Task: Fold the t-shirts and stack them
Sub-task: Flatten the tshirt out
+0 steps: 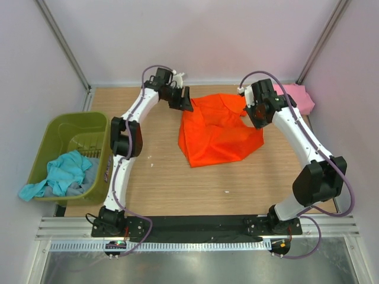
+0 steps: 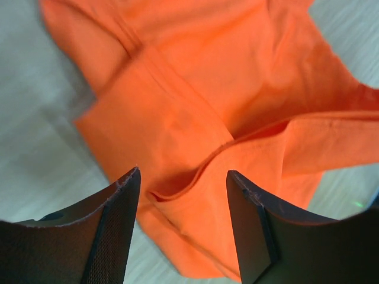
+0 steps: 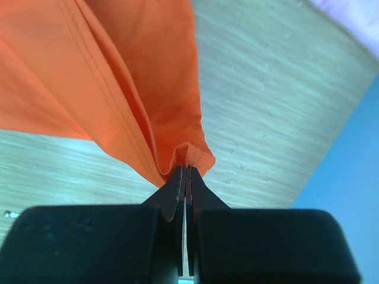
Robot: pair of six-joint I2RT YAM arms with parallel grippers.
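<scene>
We see the orange t-shirt [image 1: 218, 131] lying crumpled at the far middle of the table [image 1: 177, 177], between the two arms. The right gripper [image 3: 185, 171] is clenched on a pinched fold of its edge. The left gripper [image 2: 183, 177] hangs over a doubled edge with jaws parted, grasping nothing. We judge the step to be taking hold for the first fold; next, the left jaws must close on that edge (both arms then lifting together). The pink t-shirt [image 1: 300, 98] waits at the far right, and the teal t-shirt [image 1: 59, 173] lies in the tub [image 1: 59, 122]. We find no readable writing.
</scene>
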